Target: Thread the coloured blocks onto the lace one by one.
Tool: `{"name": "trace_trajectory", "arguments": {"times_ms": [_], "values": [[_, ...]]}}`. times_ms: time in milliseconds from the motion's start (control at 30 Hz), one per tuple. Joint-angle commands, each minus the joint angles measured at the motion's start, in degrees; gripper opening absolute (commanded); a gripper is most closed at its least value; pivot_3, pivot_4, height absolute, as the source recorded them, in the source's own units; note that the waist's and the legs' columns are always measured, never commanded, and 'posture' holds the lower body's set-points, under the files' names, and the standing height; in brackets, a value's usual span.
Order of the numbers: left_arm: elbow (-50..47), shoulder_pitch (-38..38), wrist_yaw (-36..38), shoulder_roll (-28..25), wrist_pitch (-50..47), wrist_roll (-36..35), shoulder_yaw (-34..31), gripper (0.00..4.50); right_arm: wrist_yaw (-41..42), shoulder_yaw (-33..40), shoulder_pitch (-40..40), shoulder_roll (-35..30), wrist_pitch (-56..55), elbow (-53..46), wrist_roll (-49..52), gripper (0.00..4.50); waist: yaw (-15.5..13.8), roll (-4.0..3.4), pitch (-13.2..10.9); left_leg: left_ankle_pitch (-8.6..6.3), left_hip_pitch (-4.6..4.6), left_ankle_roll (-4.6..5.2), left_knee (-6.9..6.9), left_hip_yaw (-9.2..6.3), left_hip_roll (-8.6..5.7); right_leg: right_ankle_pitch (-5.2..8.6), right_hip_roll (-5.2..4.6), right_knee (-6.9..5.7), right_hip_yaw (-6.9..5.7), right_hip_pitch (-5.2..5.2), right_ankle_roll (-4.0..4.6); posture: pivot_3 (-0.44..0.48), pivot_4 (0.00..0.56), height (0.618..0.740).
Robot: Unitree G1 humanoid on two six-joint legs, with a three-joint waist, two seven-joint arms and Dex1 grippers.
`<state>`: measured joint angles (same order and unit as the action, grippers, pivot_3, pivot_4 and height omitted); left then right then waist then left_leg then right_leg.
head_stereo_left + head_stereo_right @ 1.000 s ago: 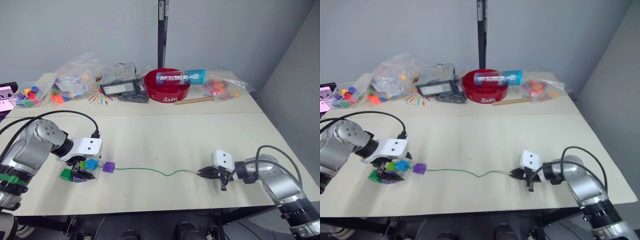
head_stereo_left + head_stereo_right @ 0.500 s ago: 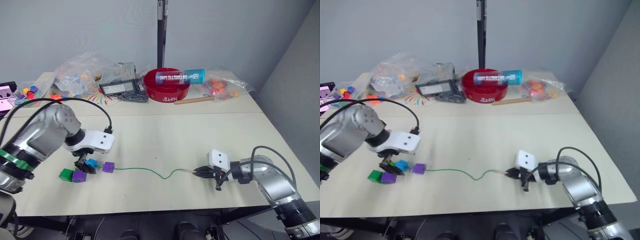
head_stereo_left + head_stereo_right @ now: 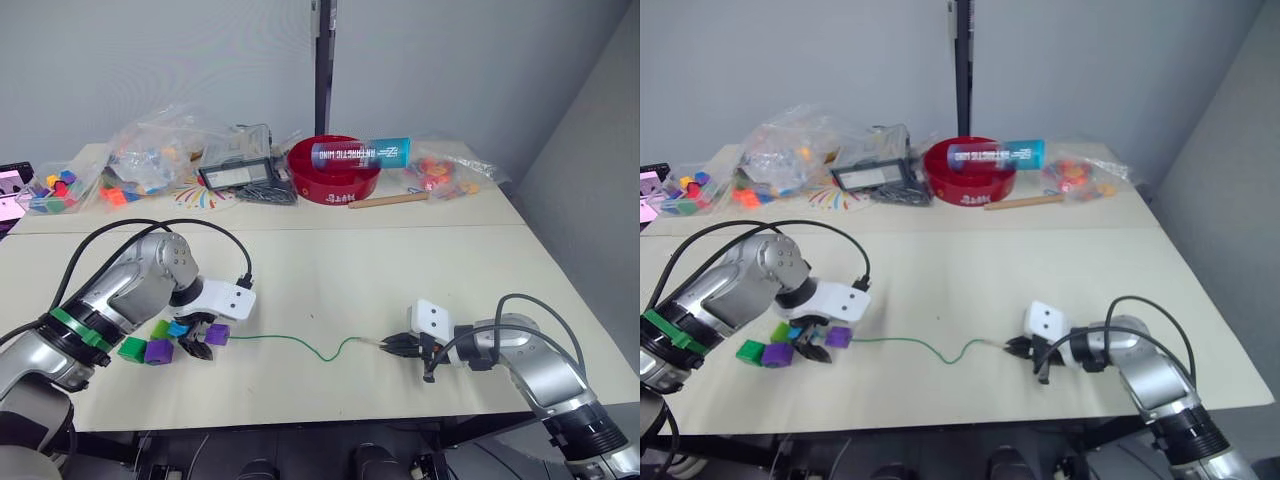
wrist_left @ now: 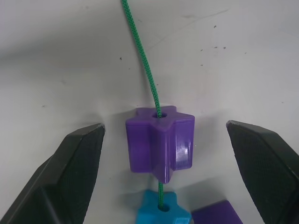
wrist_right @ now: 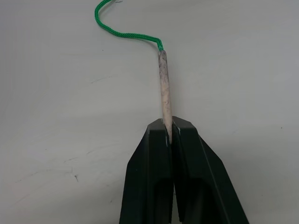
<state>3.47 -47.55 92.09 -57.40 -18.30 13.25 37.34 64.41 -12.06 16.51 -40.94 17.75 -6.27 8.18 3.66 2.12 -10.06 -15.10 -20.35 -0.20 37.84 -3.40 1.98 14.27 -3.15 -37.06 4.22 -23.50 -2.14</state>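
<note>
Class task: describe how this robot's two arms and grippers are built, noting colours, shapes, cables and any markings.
Both arms are rounded silver-grey metal segments. The left arm carries a green band and a black ring near its elbow. A white boxy housing sits at each wrist, and a looping black cable runs to it. The left gripper and right gripper each have two black, wedge-shaped fingers tapering to the tips.

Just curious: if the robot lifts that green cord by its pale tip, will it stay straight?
Probably not. The lace lies in loose curves, so it looks floppy. Only its pale tip, pinched by the right gripper, seems stiff.
</note>
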Motion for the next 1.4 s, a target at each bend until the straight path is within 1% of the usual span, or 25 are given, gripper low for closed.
{"name": "trace_trajectory", "arguments": {"times_ms": [33,267,367,433,467,567,600,833,933,1067,1300,1400], "values": [[0.35,0.28,0.41,-0.17,1.39,1.29,-1.22,4.37,-0.29,-0.48,-0.98,0.30,0.69,-1.20,0.48,0.00,-0.02,0.00,0.00,0.00,0.00,0.00,0.00,0.00,0.00,-0.01,0.00,0.00,0.00,0.00,0.01,0.000,0.150,0.731],[0.90,1.20,0.39,0.67,2.08,2.73,-1.43,4.37,-0.94,-0.44,-1.35,0.51,1.15,-1.83,0.83,0.00,-0.06,-0.01,0.00,0.00,0.03,0.00,0.00,0.00,0.00,-0.01,0.00,-0.01,0.00,0.02,0.02,0.000,0.150,0.731],[1.10,1.64,0.40,0.97,2.60,3.34,-1.77,3.59,-1.15,-0.42,-1.32,0.61,1.30,-1.92,0.90,0.00,0.00,0.00,0.00,0.00,0.04,0.00,0.00,0.00,0.00,-0.01,0.00,-0.01,0.00,0.04,0.02,0.000,0.150,0.731],[1.34,1.86,0.40,1.14,2.93,3.80,-2.05,2.92,-1.25,-0.39,-1.34,0.64,1.41,-2.01,0.95,0.00,0.14,-0.01,0.00,0.00,0.05,0.00,0.00,0.00,0.00,-0.02,0.00,-0.02,0.01,0.04,0.03,0.000,0.150,0.731],[1.45,1.93,0.40,1.17,3.12,3.95,-2.15,2.67,-1.29,-0.36,-1.40,0.63,1.47,-2.08,0.96,0.00,0.18,-0.01,0.00,0.00,0.04,0.00,0.00,0.00,0.00,-0.02,0.00,-0.02,0.01,0.03,0.03,0.000,0.150,0.731],[1.27,2.14,0.41,0.82,3.61,3.79,-2.26,1.59,-1.29,-0.23,-1.53,0.47,1.51,-2.19,1.00,0.00,0.19,-0.01,0.00,-0.01,0.04,0.01,0.00,0.00,0.00,-0.05,0.00,-0.02,0.01,0.03,0.09,0.000,0.150,0.731],[0.97,2.16,0.41,0.60,3.51,3.42,-2.18,1.40,-1.23,-0.07,-1.37,0.35,1.40,-1.93,1.00,0.00,0.18,-0.01,0.00,-0.01,0.04,0.01,0.00,0.00,0.00,-0.05,0.00,-0.01,0.01,0.03,0.09,0.000,0.150,0.731],[-0.07,3.49,0.41,-1.62,2.87,2.26,-2.73,1.39,-0.29,3.30,0.48,-3.20,-0.97,3.42,0.75,0.00,0.08,-0.01,0.00,-0.01,0.04,0.01,0.00,0.00,-0.02,-0.05,-0.02,-0.01,0.01,0.03,0.09,0.000,0.150,0.731],[-0.44,5.09,0.41,-3.66,2.41,1.93,-3.82,1.39,0.83,4.71,-1.22,-6.06,-2.49,4.69,1.02,0.00,-0.03,-0.02,0.00,-0.01,0.03,0.02,0.00,0.01,-0.03,-0.05,-0.05,0.00,0.01,0.03,0.09,0.000,0.150,0.731],[-0.04,6.54,0.41,-4.93,2.75,2.55,-5.47,1.39,1.35,6.32,-4.42,-8.26,-4.10,5.44,1.45,0.00,-0.07,-0.02,0.00,-0.02,0.05,0.03,0.00,0.02,-0.03,-0.05,-0.04,-0.01,0.01,0.05,0.09,0.000,0.150,0.731],[0.90,9.53,0.22,-7.51,4.19,3.36,-7.93,1.39,0.67,7.43,-6.99,-8.63,-4.62,4.24,1.90,0.00,-0.02,-0.02,0.00,-0.02,0.09,0.03,0.00,0.02,-0.02,-0.04,-0.04,-0.01,0.02,0.10,0.08,0.000,0.150,0.731],[3.22,11.95,-0.80,-10.12,6.08,4.22,-9.73,1.39,-0.12,6.92,-6.76,-7.73,-4.10,3.36,1.76,0.00,0.24,-0.02,0.00,-0.02,0.10,0.03,0.00,0.03,-0.01,-0.04,-0.04,-0.01,0.02,0.10,0.10,0.000,0.150,0.731]]}}
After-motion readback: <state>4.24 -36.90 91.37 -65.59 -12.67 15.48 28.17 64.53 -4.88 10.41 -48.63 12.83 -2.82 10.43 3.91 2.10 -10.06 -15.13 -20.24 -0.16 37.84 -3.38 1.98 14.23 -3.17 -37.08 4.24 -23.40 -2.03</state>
